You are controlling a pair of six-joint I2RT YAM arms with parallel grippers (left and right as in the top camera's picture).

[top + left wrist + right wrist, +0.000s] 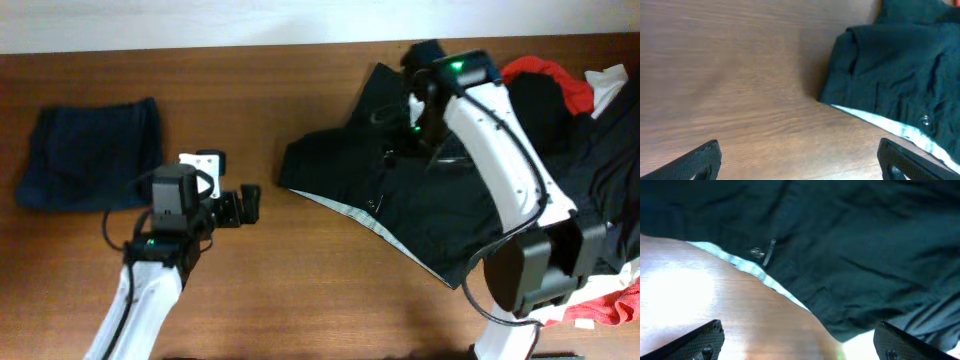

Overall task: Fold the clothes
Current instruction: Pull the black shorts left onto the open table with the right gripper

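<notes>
A pair of black trousers (pixel 430 200) lies spread and unfolded on the wooden table (pixel 300 300). Its zip (pixel 769 252), button (pixel 756 253) and pale waistband lining (pixel 745 266) show along the near edge.

The right gripper (pixel 412 135) hangs over the upper part of the trousers. Its fingers (pixel 700 339) are spread wide and grasp nothing. In the right wrist view, black cloth fills most of the space beyond them.

The left gripper (pixel 245 205) sits over bare wood just left of the trousers, pointing at them. Its fingers (pixel 702 157) are also spread apart and empty.

Well to the left of the trousers rests a folded dark blue garment (pixel 90 160). To the right of the trousers is a heap of clothes (pixel 590 130), with a red piece (pixel 545 72) and a white piece (pixel 607 80) on top.
</notes>
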